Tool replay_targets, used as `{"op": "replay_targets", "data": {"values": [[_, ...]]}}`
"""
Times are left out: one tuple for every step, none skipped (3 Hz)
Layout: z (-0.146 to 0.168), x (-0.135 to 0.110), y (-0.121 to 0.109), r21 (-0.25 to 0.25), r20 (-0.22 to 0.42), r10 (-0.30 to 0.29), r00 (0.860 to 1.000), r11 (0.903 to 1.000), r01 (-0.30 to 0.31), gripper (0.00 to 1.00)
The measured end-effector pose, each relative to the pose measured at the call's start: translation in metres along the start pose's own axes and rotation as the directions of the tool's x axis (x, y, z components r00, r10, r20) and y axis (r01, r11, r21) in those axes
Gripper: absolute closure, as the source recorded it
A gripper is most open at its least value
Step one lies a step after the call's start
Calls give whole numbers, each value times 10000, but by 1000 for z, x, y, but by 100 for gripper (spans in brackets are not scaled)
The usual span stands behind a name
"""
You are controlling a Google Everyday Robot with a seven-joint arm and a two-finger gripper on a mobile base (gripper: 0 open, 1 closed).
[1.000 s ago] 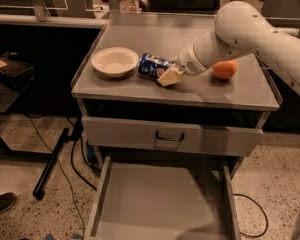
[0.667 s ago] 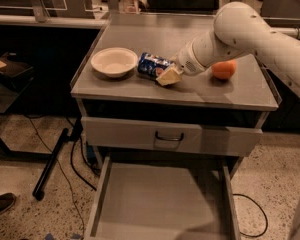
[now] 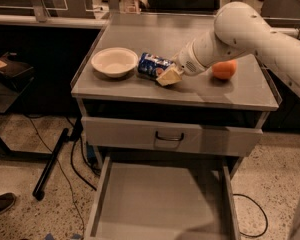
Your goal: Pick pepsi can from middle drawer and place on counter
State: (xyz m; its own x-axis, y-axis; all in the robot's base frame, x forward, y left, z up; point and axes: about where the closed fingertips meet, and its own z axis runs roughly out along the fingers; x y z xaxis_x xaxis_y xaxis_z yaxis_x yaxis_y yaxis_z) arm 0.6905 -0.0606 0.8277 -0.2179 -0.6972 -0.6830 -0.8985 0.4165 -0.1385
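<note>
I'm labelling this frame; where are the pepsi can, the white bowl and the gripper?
pepsi can [image 3: 151, 65], camera view, on its blue side.
white bowl [image 3: 114, 61], camera view, on its inner floor.
gripper [image 3: 168, 75], camera view, on its pale tip at the can's right end.

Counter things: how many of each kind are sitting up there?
pepsi can: 1
white bowl: 1
orange: 1
Total: 3 on the counter
The gripper is at the pepsi can's right end, low over the counter.
</note>
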Motion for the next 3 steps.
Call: {"op": "replay_targets", "data": {"values": [[0, 0, 0, 0, 0, 0, 10000, 10000, 0, 27], [0, 0, 0, -1, 0, 0, 10000, 10000, 0, 3], [0, 0, 0, -3, 0, -1, 10000, 10000, 1, 0]]}}
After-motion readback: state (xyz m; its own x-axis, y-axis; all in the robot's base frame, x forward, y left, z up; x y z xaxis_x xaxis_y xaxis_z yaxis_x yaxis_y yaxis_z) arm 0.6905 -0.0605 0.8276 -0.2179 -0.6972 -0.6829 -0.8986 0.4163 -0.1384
